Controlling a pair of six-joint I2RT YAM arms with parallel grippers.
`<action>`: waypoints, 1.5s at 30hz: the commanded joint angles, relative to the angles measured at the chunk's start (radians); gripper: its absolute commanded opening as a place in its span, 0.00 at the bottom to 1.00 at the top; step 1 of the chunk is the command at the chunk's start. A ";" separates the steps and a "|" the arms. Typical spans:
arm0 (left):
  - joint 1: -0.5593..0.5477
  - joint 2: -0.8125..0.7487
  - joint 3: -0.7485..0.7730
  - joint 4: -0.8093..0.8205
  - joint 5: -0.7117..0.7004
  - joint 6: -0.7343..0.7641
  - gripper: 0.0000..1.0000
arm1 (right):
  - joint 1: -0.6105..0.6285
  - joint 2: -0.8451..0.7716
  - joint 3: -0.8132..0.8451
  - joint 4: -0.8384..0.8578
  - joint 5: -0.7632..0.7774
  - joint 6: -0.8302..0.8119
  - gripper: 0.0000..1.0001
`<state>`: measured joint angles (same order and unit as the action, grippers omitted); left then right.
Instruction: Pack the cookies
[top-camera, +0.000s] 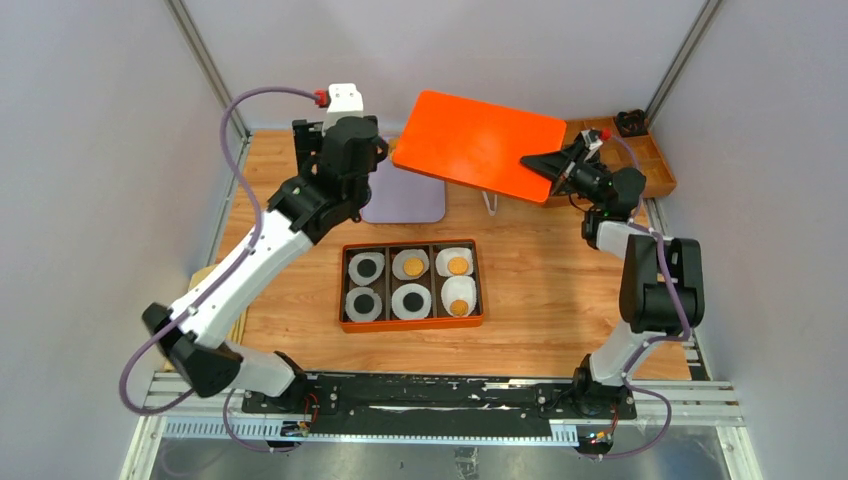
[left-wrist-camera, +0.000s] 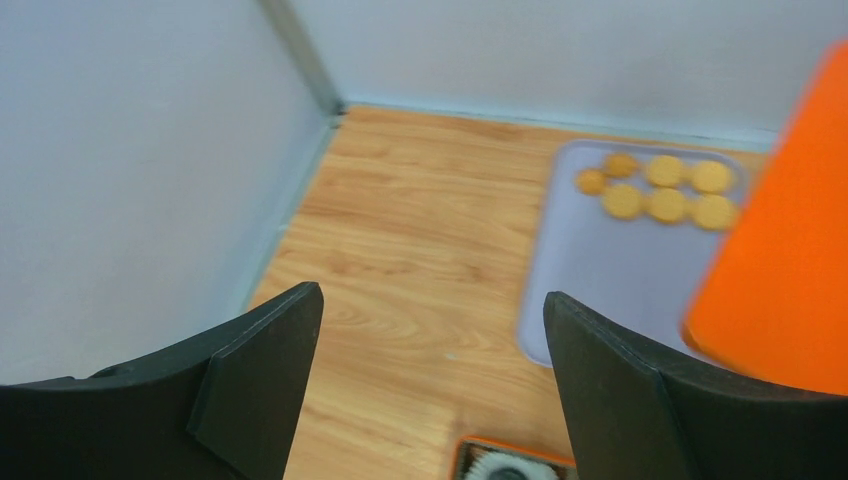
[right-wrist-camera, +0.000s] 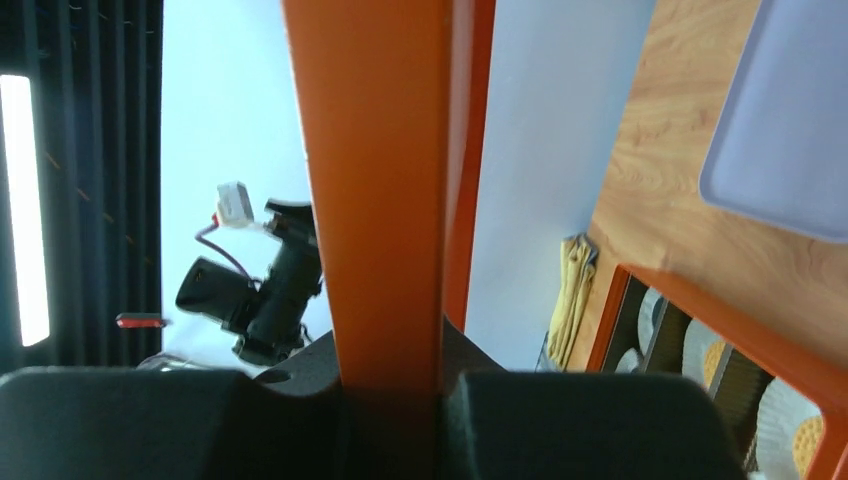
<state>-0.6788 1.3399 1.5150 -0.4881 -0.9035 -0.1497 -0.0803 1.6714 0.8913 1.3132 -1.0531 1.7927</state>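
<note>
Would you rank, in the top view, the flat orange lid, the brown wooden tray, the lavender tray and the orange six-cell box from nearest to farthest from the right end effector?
1. Flat orange lid: clamped in the right end effector.
2. Brown wooden tray: just right, back corner.
3. Lavender tray: left.
4. Orange six-cell box: in front.

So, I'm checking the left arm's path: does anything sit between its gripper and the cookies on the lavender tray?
Nothing directly: the left gripper, open, has a clear line to the cookies on the lavender tray. The orange lid, held aloft by the right gripper, overhangs the tray's right side, close beside the cookies.
</note>
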 joint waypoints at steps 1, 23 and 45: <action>-0.005 0.173 0.124 -0.201 -0.428 -0.056 0.89 | -0.001 0.034 0.043 0.281 -0.106 0.142 0.00; 0.025 -0.141 -0.328 -0.053 0.001 -0.214 0.88 | 0.417 0.059 -0.167 -0.062 -0.151 -0.255 0.00; 0.022 -0.268 -0.516 -0.047 0.117 -0.277 0.87 | 0.496 -0.080 -0.309 -0.613 0.166 -0.759 0.00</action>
<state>-0.6559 1.0851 1.0149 -0.5484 -0.7956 -0.3973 0.4000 1.6367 0.5991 0.8043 -0.9417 1.1553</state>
